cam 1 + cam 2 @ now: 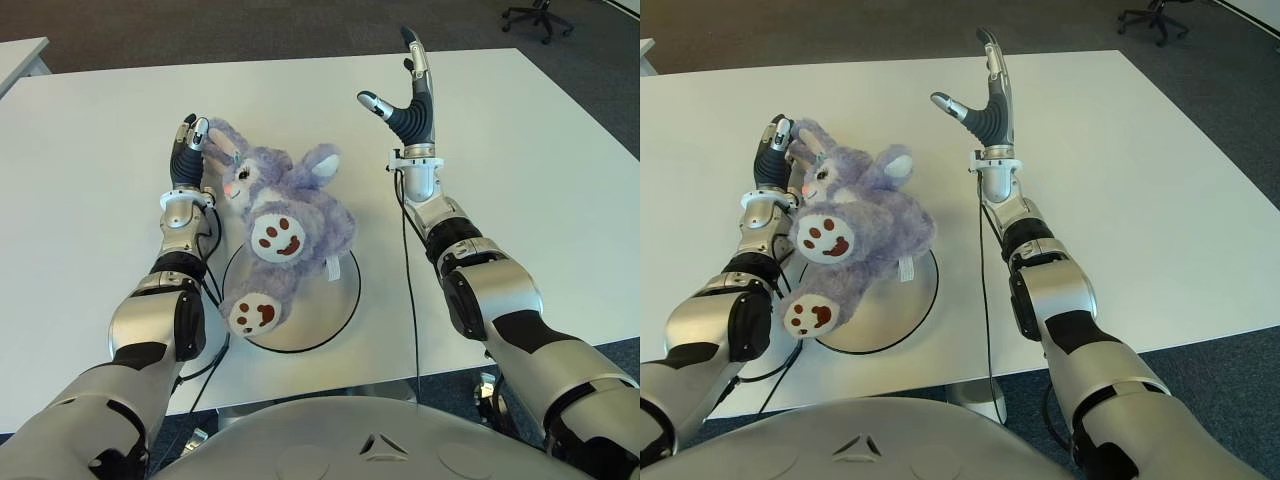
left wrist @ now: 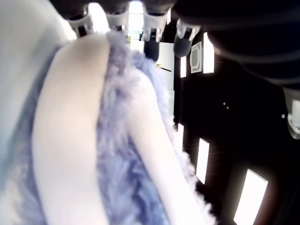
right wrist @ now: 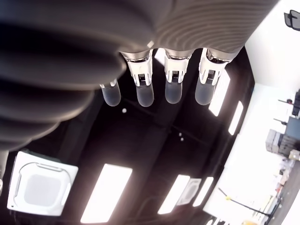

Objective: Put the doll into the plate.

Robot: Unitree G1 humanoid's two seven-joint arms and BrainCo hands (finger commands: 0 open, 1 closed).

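A purple plush bunny doll [image 1: 285,220] lies on its back across the white, black-rimmed plate [image 1: 335,310]. Its paws and body are over the plate, and its head [image 1: 245,170] reaches past the far rim onto the table. My left hand [image 1: 190,140] is at the doll's long ear [image 2: 70,140], which lies against the palm. The fingers [image 2: 150,33] stand nearly straight and do not close round the ear. My right hand [image 1: 405,85] is raised above the table to the right of the doll, fingers spread and holding nothing.
The white table [image 1: 520,150] spreads wide on all sides of the plate. Black cables [image 1: 408,280] run along both forearms to the near edge. An office chair [image 1: 540,15] stands on the floor at the far right.
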